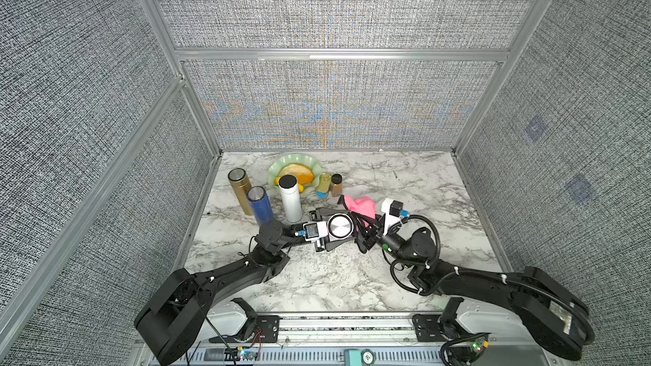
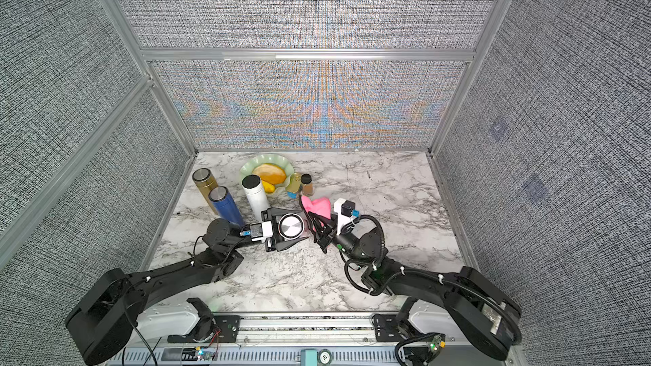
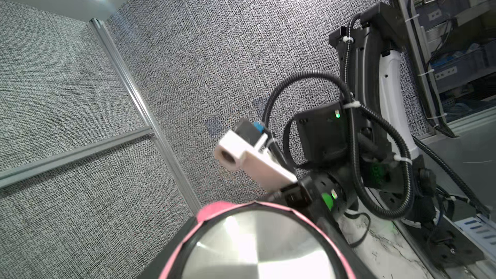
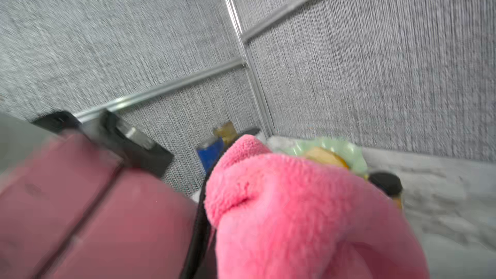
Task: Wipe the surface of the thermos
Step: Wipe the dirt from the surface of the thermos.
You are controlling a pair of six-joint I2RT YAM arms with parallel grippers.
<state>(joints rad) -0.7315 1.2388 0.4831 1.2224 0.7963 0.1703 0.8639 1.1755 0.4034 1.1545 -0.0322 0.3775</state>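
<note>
In both top views the thermos (image 1: 340,226) (image 2: 291,226) stands upright near the table's middle, showing its round silver lid. My left gripper (image 1: 348,225) is shut on the thermos, one black finger on either side of it. The left wrist view shows the silver lid (image 3: 257,245) with a pink rim. My right gripper (image 1: 364,221) is shut on a fluffy pink cloth (image 1: 360,205) (image 2: 318,205) just right of the thermos. In the right wrist view the cloth (image 4: 295,210) lies beside the dusky pink thermos wall (image 4: 80,210); whether they touch I cannot tell.
At the back left stand a gold thermos (image 1: 240,190), a blue thermos (image 1: 260,205) and a white thermos (image 1: 290,198). Behind them is a green plate (image 1: 278,167) holding yellow food, with a yellow bottle (image 1: 323,186) and a brown spice jar (image 1: 336,184) beside it.
</note>
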